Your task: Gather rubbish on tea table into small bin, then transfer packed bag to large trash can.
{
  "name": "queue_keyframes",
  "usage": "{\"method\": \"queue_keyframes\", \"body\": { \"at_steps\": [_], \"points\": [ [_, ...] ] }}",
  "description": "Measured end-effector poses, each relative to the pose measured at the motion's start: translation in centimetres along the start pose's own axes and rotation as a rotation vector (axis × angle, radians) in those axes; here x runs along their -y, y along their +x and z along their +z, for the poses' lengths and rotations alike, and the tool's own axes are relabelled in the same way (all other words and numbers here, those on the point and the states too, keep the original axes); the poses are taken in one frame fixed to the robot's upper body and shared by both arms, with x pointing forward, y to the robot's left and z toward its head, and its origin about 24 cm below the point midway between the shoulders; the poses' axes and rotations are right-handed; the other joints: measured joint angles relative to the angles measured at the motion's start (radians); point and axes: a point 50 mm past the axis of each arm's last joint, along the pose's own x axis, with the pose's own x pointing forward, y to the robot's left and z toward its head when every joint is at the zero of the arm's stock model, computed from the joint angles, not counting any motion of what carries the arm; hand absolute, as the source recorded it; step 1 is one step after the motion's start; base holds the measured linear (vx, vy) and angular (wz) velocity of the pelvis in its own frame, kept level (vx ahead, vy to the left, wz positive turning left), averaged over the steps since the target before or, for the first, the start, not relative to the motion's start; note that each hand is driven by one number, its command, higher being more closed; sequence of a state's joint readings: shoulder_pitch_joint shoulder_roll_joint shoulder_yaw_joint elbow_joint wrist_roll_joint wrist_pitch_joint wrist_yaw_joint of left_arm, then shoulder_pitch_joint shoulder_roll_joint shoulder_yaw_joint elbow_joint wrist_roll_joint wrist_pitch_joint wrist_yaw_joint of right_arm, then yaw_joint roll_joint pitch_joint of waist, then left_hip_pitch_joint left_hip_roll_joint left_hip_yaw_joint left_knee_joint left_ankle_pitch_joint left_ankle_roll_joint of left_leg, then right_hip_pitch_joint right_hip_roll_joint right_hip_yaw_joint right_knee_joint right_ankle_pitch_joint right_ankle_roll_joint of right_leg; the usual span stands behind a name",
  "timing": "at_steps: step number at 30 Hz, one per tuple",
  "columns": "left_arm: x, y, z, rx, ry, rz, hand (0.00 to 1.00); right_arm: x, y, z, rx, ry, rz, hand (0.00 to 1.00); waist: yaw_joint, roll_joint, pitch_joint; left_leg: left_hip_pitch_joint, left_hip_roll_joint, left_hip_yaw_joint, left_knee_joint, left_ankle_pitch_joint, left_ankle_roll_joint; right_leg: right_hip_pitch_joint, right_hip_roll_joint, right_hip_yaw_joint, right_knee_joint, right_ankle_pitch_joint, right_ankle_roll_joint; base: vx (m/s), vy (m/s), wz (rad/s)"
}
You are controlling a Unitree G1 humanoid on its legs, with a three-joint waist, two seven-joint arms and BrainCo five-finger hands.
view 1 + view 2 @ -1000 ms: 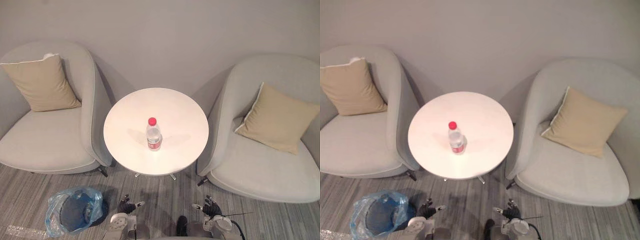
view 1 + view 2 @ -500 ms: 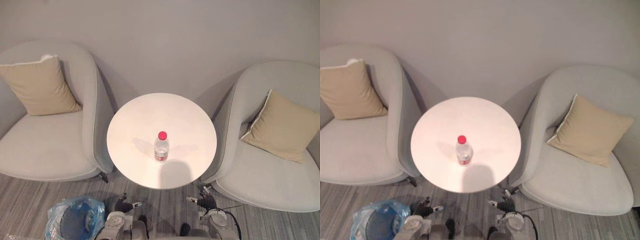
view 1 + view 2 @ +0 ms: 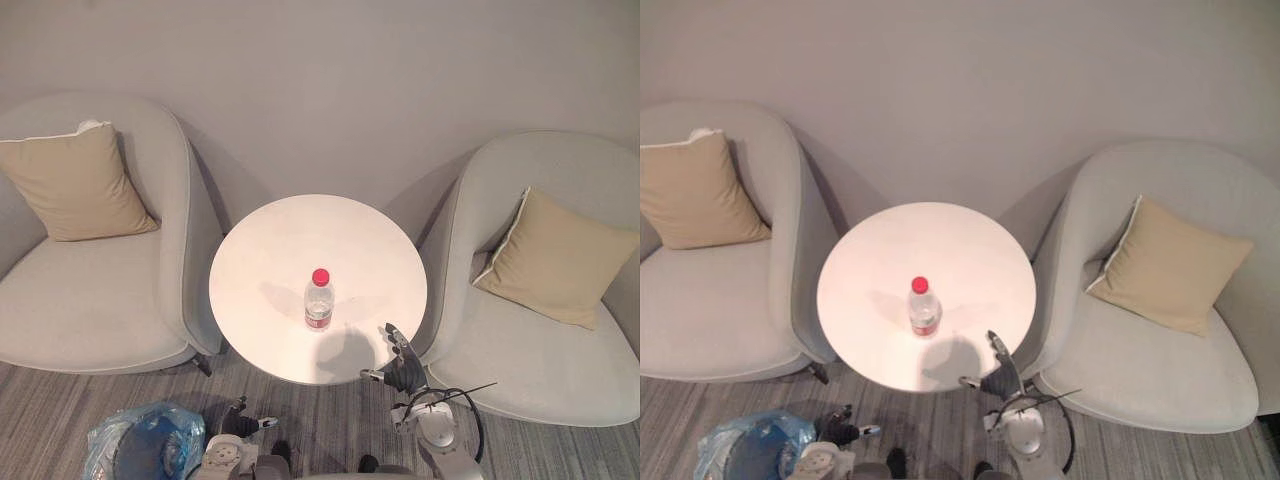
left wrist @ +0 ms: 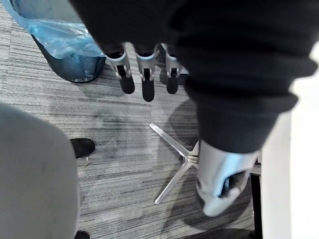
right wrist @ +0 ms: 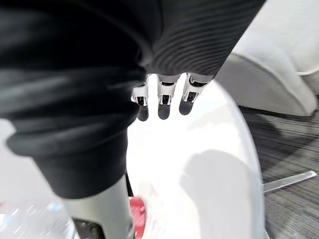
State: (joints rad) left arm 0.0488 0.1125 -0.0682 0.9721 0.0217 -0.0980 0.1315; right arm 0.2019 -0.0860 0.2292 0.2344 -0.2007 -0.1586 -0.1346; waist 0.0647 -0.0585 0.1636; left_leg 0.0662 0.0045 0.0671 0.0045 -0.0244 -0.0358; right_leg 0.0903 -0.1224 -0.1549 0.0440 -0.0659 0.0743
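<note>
Bottle on tea table, both hands empty, right hand at the table edge.

Clear plastic bottle [image 3: 318,300] with a red cap stands upright near the centre of the round white tea table [image 3: 300,230], mid frame. Right hand [image 3: 402,372] is at the table's lower-right rim, its fingers [image 5: 163,98] straight and spread out over the tabletop, gripping nothing and apart from the bottle; in the right wrist view the red cap sits blurred just beside the thumb. Left hand [image 3: 240,424] is low at the bottom of the frame over the grey striped floor, fingers [image 4: 144,75] straight, relaxed and empty. Small bin [image 3: 142,456] lined with a blue bag is on the floor, bottom left corner, near the left hand. Grey armchairs at the far left [image 3: 100,310] and far right [image 3: 560,380], each with a tan cushion.
</note>
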Motion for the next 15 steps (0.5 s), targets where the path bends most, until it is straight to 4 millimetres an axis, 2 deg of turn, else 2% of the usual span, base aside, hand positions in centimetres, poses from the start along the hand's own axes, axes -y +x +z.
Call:
{"method": "queue_keyframes", "body": {
  "at_steps": [7,15],
  "points": [
    [0.0,-0.1,-0.1,0.005,0.006,-0.002,0.0,-0.5,1.0,1.3,0.059,-0.048,0.025,0.0,0.004,-0.002,-0.001,0.004,-0.006,-0.038,-0.03,0.023,0.0,0.013,-0.001,-0.031,-0.013,0.001,0.001,-0.02,-0.01,0.15],
    [0.2,-0.1,0.6,0.044,-0.003,-0.005,0.0,0.3,3.6,4.0,0.153,-0.057,-0.062,0.0,0.03,0.006,0.018,-0.021,-0.013,-0.083,-0.04,0.038,0.003,0.005,-0.004,-0.067,-0.014,0.0,0.001,-0.02,-0.014,0.16]
  ]
}}
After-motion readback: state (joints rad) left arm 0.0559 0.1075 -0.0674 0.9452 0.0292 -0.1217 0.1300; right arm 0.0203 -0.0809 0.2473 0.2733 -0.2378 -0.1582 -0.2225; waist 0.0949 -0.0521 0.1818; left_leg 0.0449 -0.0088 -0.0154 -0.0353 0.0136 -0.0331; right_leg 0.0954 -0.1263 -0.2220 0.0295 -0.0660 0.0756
